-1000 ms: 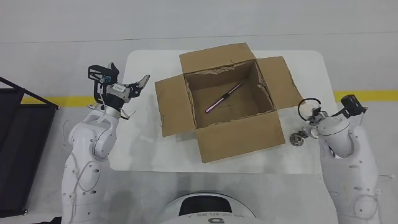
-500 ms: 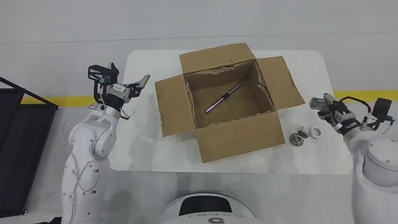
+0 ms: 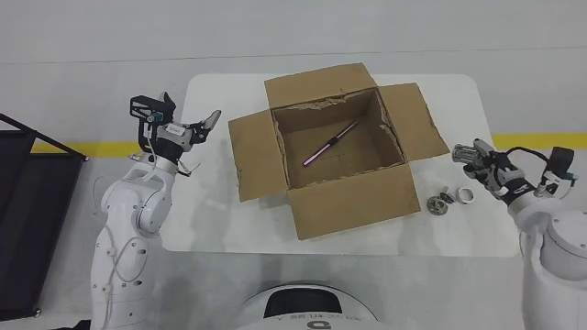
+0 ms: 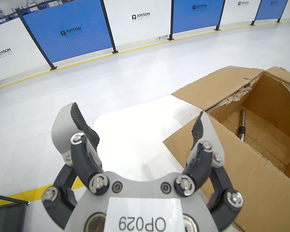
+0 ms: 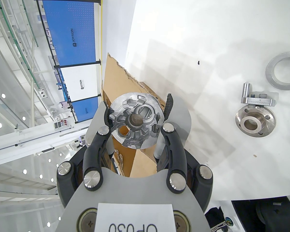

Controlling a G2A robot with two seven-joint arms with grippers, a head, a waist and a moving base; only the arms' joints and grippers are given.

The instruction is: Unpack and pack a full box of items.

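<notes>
Box (image 3: 344,206) stands open on the table (image 3: 229,225) seen from above, a rod (image 3: 330,143) inside, a flange (image 3: 440,203) and ring (image 3: 466,194) just outside its right flap. At my left wrist, the left gripper (image 4: 137,119) hangs wide and empty beside the box. At my right wrist, the right gripper (image 5: 137,112) pinches a hub (image 5: 135,124) by its rim. I judge it could slip, or clip that flap if carried over it.

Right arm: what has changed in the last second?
The right gripper lifted from low by the flange and ring and now holds a round cast metal part clear of the table, beside the box. The open left gripper, box, rod inside it, flange and ring stayed put.
</notes>
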